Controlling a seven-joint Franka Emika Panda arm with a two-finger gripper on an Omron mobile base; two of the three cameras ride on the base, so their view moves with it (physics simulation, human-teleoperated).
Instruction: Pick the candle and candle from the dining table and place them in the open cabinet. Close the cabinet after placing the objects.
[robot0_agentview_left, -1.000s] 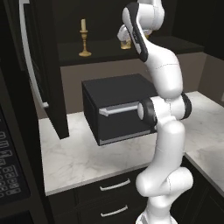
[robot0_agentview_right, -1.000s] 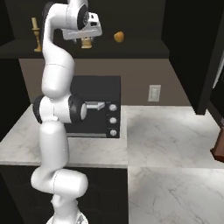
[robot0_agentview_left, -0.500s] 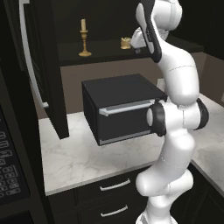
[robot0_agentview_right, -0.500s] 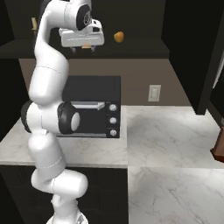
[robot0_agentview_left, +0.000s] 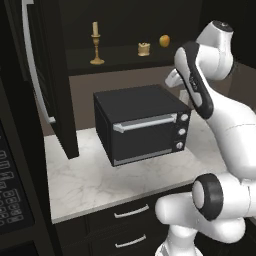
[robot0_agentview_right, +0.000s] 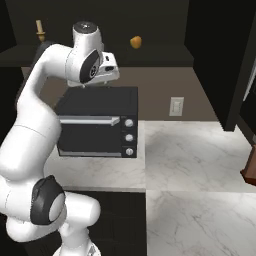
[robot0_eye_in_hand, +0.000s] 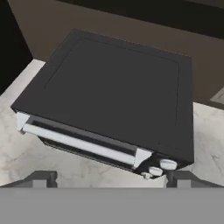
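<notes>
Both candles stand on the shelf of the open cabinet (robot0_agentview_left: 125, 54): the thin taper candle in its brass candlestick (robot0_agentview_left: 95, 46) (robot0_agentview_right: 39, 30) at the left, the short stubby candle (robot0_agentview_left: 144, 48) further right. My gripper (robot0_eye_in_hand: 111, 177) hangs below the shelf, pointing down over the top of the black toaster oven (robot0_eye_in_hand: 118, 96). Its jaws stand open with nothing between them. From the base cameras the gripper (robot0_agentview_left: 171, 81) (robot0_agentview_right: 86, 85) sits just above the oven's back edge. The dining table is out of view.
An orange fruit (robot0_agentview_left: 164, 40) (robot0_agentview_right: 135, 41) lies on the shelf right of the stubby candle. The cabinet's left door (robot0_agentview_left: 47, 80) swings out over the marble counter (robot0_agentview_left: 85, 180); another dark door (robot0_agentview_right: 220, 65) stands at the right. The toaster oven (robot0_agentview_left: 140, 125) (robot0_agentview_right: 97, 122) sits under the shelf.
The arm has drawn back from the cabinet shelf and come down over the toaster oven, jaws still open. The stubby candle stays on the shelf.
</notes>
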